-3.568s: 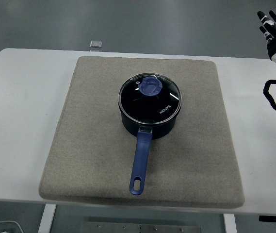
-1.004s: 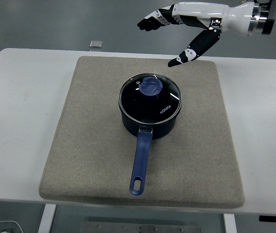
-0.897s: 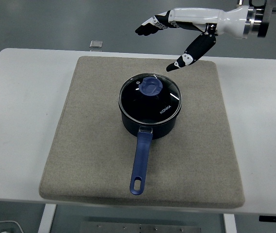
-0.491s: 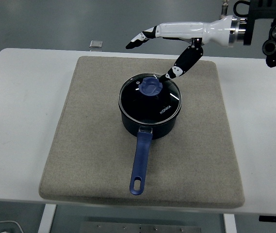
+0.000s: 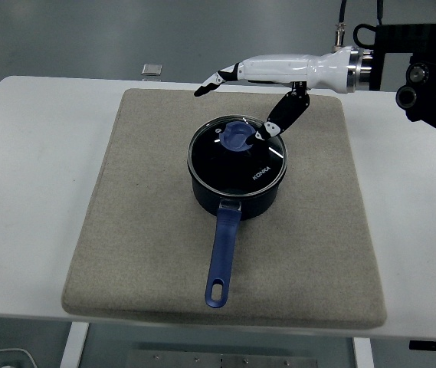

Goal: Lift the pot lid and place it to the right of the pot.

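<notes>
Since the earlier frames my right hand point(image 5: 257, 90) has swung in from the bench's far right corner, travelling leftward and down until it hangs just over the pot's 1 o'clock side. Its fingers point(image 5: 211, 80) are stretched out long and spread, pointing toward 9 o'clock past the lid's far rim, while the thumb point(image 5: 279, 119) angles down with its tip right beside the knob, well inside the lid's rim; I can't tell whether it touches the glass. It holds nothing. The lid point(image 5: 237, 156) is seated on the dark pot point(image 5: 235, 198), its blue knob point(image 5: 238, 136) free, and the pot sits a little beyond the centre of the grey mat point(image 5: 142, 230) on the white bench point(image 5: 26, 192), with its blue handle point(image 5: 222, 255) pointing to 6 o'clock, toward me. So I judge the task barely started: the approach is nearly finished, but no grasp, no lift and no placing has happened. What remains is closing on the knob, raising the lid, and carrying it to the bare mat at the pot's 3 o'clock side. My left arm is out of the picture.
</notes>
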`<move>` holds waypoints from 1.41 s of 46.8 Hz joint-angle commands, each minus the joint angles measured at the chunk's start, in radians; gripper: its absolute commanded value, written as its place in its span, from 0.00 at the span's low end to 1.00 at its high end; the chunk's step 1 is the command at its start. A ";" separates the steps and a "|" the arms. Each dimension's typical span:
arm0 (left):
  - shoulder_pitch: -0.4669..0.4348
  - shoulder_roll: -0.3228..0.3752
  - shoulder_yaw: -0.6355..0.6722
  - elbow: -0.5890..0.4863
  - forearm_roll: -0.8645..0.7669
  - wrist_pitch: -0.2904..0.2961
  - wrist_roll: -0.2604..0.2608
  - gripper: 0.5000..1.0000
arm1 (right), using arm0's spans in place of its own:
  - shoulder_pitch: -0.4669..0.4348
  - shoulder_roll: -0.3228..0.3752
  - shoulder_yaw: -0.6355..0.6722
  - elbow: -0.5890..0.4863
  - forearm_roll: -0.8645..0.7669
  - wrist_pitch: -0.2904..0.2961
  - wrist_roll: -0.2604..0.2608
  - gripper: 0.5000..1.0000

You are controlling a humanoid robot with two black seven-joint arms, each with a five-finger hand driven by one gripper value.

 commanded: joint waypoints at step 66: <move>0.000 0.000 0.000 0.000 -0.001 0.000 0.000 1.00 | -0.021 0.028 -0.126 -0.041 -0.210 -0.271 0.000 0.82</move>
